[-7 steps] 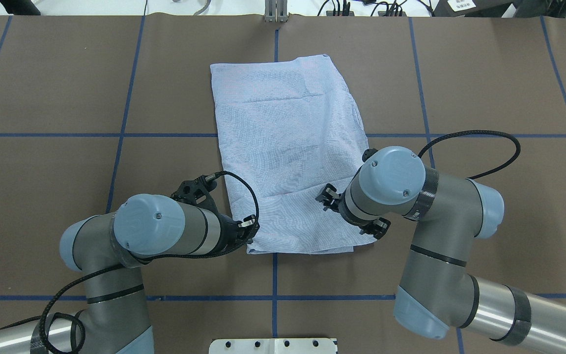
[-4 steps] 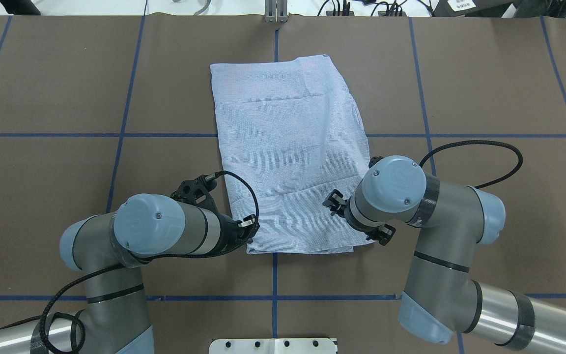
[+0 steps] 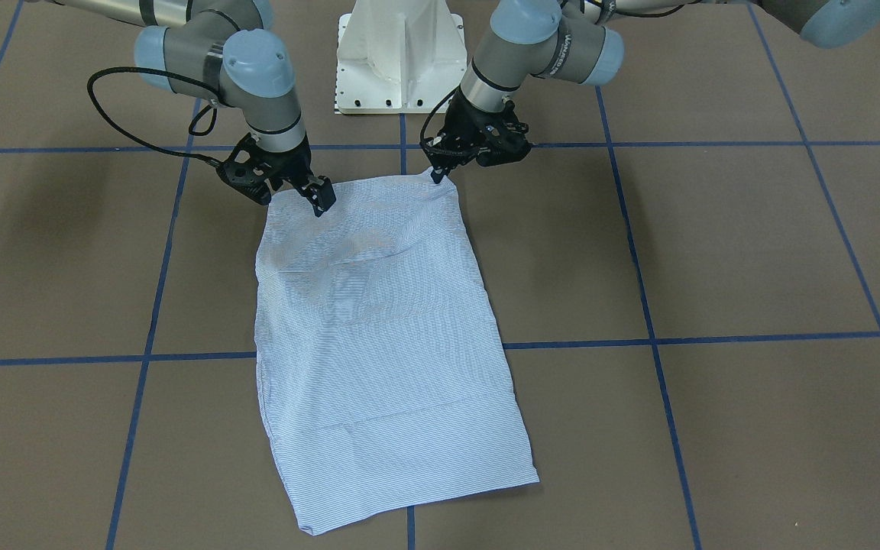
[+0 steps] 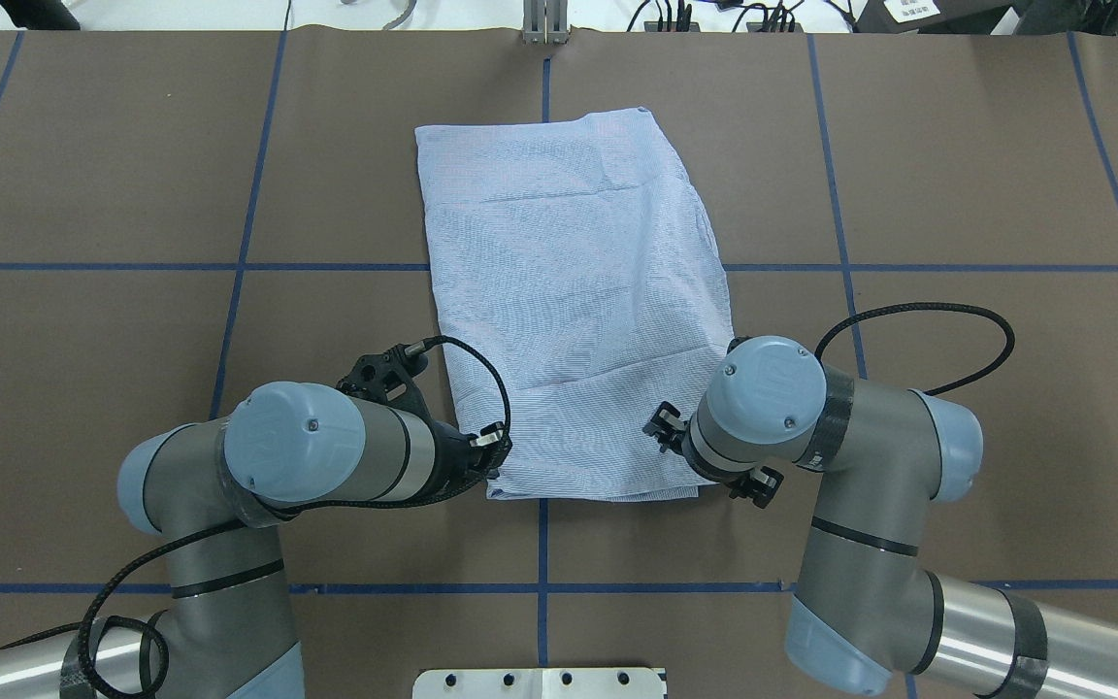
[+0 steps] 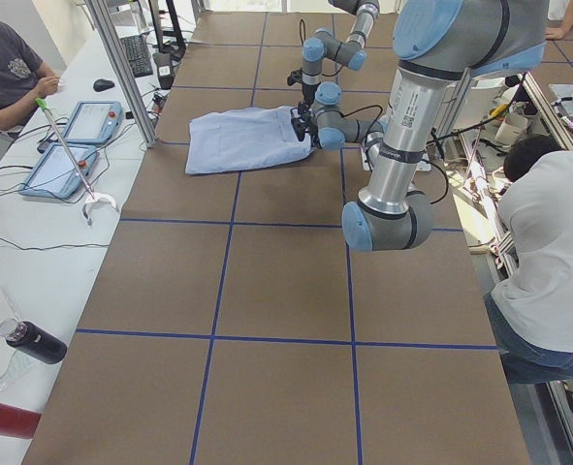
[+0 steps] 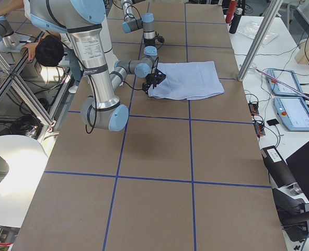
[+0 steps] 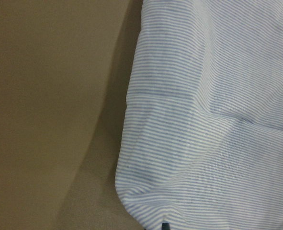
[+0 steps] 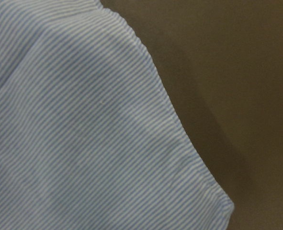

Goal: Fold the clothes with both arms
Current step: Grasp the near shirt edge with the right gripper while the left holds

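Shirt (image 3: pixel 379 344), folded into a long light blue striped rectangle, lies flat on the brown table (image 3: pixel 715 244), straight out from the white pedestal base (image 3: pixel 398 53) in the front-facing view. Its two corners nearest the base each meet a pincer. The left gripper (image 3: pixel 437 174) touches one and the right gripper (image 3: pixel 321 200) rests on the other. The left is pinching cloth and the right is spread.

Overhead, the left arm (image 4: pixel 297 447) and right arm (image 4: pixel 772 398) bend inward over the shirt's base-side edge, and the right fingers are visible.

Side views show this small and far off.

Left wrist camera: a rounded folded corner, with a dark tip (image 7: pixel 165 226) at the picture's bottom edge.

Right wrist camera: a striped corner on bare table.
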Robot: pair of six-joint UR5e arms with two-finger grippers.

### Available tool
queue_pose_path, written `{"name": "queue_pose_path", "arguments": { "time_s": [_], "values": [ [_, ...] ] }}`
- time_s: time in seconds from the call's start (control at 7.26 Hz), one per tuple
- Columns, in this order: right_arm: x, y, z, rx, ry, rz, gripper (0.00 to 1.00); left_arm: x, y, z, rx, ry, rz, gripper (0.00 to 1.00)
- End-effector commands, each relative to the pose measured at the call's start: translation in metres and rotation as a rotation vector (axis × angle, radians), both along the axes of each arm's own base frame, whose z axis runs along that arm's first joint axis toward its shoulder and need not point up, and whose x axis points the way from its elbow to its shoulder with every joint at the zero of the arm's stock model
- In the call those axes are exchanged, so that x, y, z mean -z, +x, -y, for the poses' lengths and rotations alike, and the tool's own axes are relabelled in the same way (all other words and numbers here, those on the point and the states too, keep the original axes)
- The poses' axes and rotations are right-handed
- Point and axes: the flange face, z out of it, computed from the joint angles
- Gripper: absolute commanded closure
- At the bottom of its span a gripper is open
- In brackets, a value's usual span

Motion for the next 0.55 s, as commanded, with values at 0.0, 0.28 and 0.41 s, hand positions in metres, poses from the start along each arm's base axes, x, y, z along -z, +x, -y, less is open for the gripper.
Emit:
{"name": "queue_pose_path", "arguments": {
  "time_s": [0.0,0.28,0.41],
  "values": [
    [-0.0074,-0.0080,-0.0041,0.011,-0.007,-0.017,0.00,-0.0003,0.0000,0.0004,0.001,0.000,0.001,1.00],
    [-0.0102,-0.0074,-0.0045,0.012,-0.010,-0.021,0.00,-0.0003,0.0000,0.0006,0.003,0.001,0.001,1.00],
    [-0.0103,-0.0074,-0.0045,0.012,-0.010,-0.021,0.00,-0.0010,0.0004,0.0007,0.003,0.000,0.002,1.00]
  ]
}}
